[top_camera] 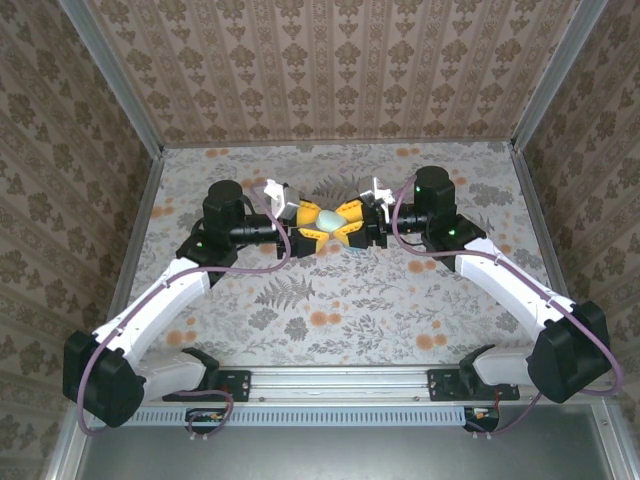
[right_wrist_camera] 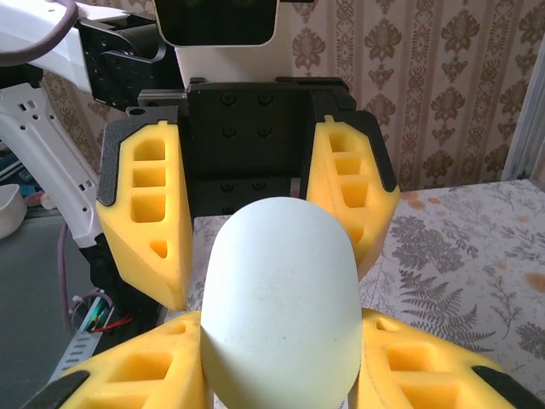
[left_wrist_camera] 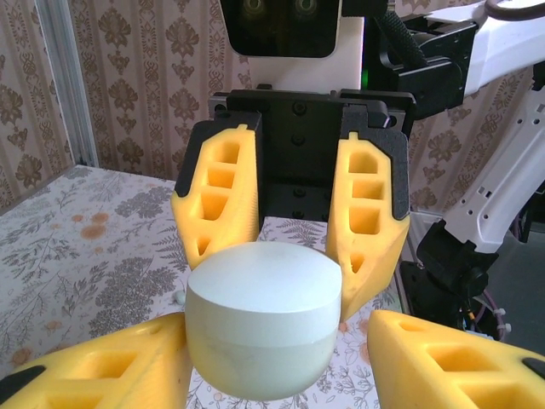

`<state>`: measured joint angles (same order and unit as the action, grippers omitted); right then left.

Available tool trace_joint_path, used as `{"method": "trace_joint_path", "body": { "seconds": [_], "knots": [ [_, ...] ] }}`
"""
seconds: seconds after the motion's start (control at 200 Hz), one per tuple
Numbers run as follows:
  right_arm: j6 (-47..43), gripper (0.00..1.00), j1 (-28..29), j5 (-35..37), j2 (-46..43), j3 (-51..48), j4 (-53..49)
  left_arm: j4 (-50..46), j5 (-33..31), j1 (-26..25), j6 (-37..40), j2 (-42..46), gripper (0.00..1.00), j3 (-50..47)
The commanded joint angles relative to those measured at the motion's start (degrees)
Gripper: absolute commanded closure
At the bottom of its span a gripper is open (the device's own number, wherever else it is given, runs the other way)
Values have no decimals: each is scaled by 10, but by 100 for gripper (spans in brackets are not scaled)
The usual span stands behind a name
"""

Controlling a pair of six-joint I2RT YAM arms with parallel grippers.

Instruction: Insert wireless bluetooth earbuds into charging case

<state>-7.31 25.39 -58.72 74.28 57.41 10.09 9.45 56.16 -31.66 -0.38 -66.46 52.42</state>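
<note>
The charging case [top_camera: 328, 218] is a pale teal oval pebble, held up at the table's middle where both grippers meet. A seam runs round it and its two halves are together. My right gripper [right_wrist_camera: 281, 341] is shut on the charging case [right_wrist_camera: 281, 298], with both yellow pads against its sides. My left gripper [left_wrist_camera: 272, 341] stands open around the same charging case [left_wrist_camera: 262, 319]: the left pad touches it, while table shows between it and the right pad [left_wrist_camera: 443, 358]. A tiny whitish bit [left_wrist_camera: 179, 296], possibly an earbud, lies on the table by the case's left edge. The other earbud is hidden.
Both arms reach in from the near corners, the left gripper [top_camera: 303, 228] and right gripper [top_camera: 355, 225] tip to tip. Floral table cloth [top_camera: 330, 310] spreads all round, with patterned walls at the back and sides and a metal rail [top_camera: 330, 380] along the near edge.
</note>
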Motion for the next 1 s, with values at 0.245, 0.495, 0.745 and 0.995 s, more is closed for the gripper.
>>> {"method": "trace_joint_path", "body": {
  "seconds": [0.245,0.495,0.745,0.995],
  "knots": [
    [1,64,3,5,-12,-14,37,-9,16,-11,1,-11,53,25],
    [10,64,4,5,-13,-15,47,-31,20,-14,18,-11,50,30],
    [11,64,3,4,-12,-15,45,-40,24,-14,27,-10,51,31],
    [13,64,2,-5,-15,-12,41,-52,23,-13,30,-8,50,31]
  ]
}}
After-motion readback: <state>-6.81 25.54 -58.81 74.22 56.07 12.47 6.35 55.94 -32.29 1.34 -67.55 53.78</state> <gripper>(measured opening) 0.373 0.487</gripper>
